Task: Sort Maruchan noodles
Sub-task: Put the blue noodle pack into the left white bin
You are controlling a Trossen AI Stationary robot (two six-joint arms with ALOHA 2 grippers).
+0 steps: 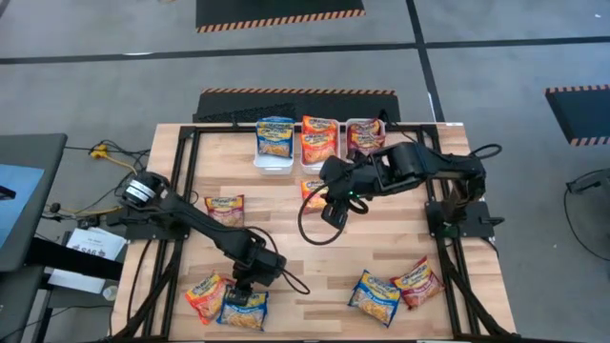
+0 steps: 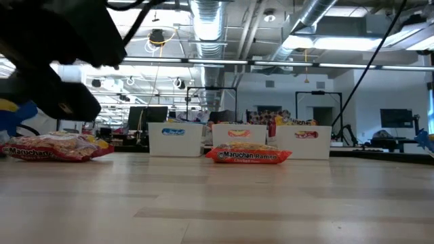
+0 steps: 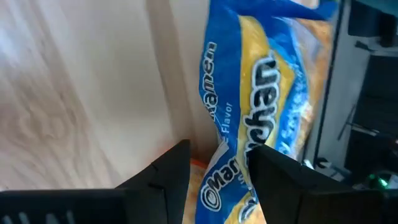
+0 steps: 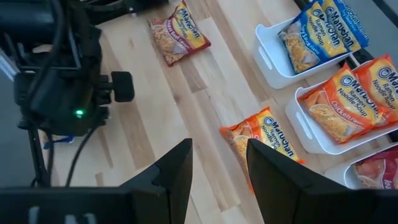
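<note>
Maruchan noodles lie scattered on the wooden table. At the near left, a blue packet [image 1: 243, 308] lies beside an orange-red one [image 1: 205, 293]. My left gripper [image 1: 244, 284] is low over the blue packet [image 3: 261, 93], pointing steeply down. It is open [image 3: 217, 180], with the packet's label showing between the fingers; whether they touch it I cannot tell. My right gripper [image 1: 335, 206] hangs open [image 4: 217, 168] high over the table's middle, above an orange-red packet [image 4: 267, 146]. A dark red packet [image 1: 226, 207] lies flat at the left.
Three white trays at the far edge hold blue [image 1: 274, 138], orange [image 1: 319, 140] and dark red packets [image 1: 364, 135]. A blue packet [image 1: 375, 296] and a dark red one [image 1: 416, 281] lie near right. Black frame rails [image 1: 186, 181] run along the table's sides.
</note>
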